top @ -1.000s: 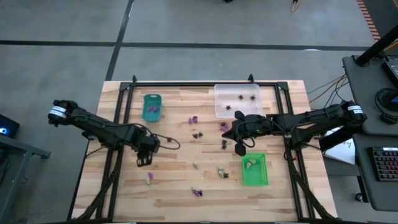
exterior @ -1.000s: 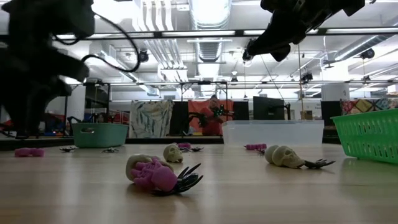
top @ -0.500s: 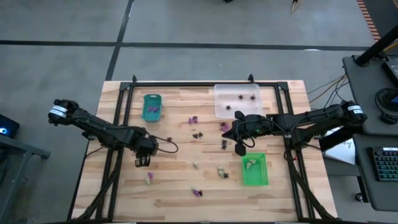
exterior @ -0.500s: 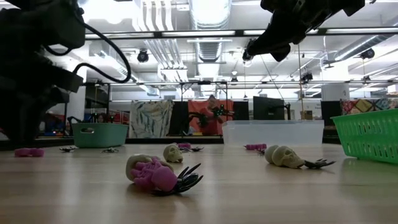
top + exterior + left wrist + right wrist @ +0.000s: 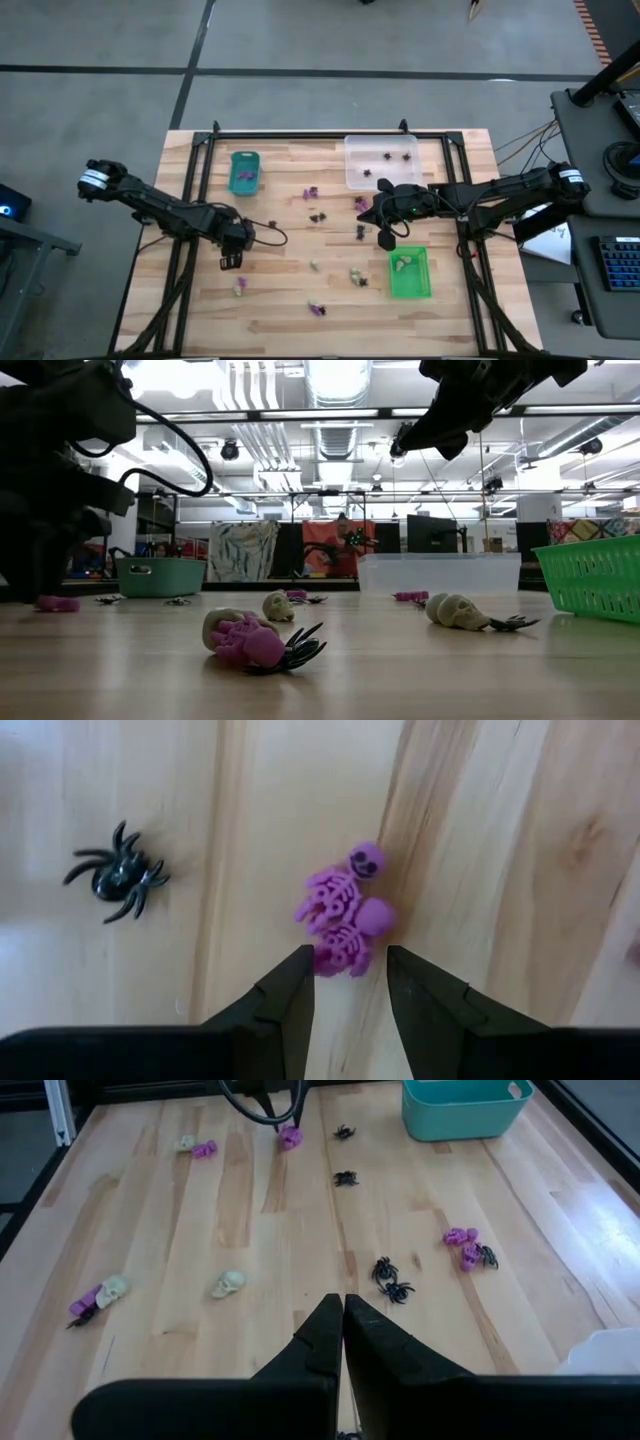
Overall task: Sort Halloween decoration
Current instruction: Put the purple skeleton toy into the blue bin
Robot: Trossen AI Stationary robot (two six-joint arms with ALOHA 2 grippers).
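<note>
Small purple, black and cream trinkets lie scattered on the wooden table (image 5: pixel 280 300). My left gripper (image 5: pixel 347 975) is open, pointing down over a pair of purple skeletons (image 5: pixel 345 915) that lie flat on the wood. Its fingertips stand on either side of the pair's lower end. A black spider (image 5: pixel 118 875) lies beside them. In the high view this gripper (image 5: pixel 232 261) is in the table's left half. My right gripper (image 5: pixel 343 1308) is shut on nothing and hangs above the table's middle (image 5: pixel 385 240), beside a black spider (image 5: pixel 359 232). My left gripper comes from above with one fingertip (image 5: pixel 300 965) close against the lower end of the purple skeleton pair (image 5: pixel 332 958) and the other finger (image 5: pixel 405 970) a little apart. I cannot tell whether either finger touches it. The pair lies flat on the table.
A teal tray (image 5: pixel 245 172) stands at the far left, a clear tray (image 5: pixel 382 160) with black spiders at the far middle, and a green tray (image 5: pixel 409 272) near the right. Loose trinkets include a purple one (image 5: pixel 311 191), a cream skull (image 5: pixel 229 1283) and spiders (image 5: pixel 390 1280).
My left gripper has come down a little toward the purple skeletons on the table's left half, staying open. My right gripper has kept still. The purple skeletons have shifted slightly; no other trinket has moved.
</note>
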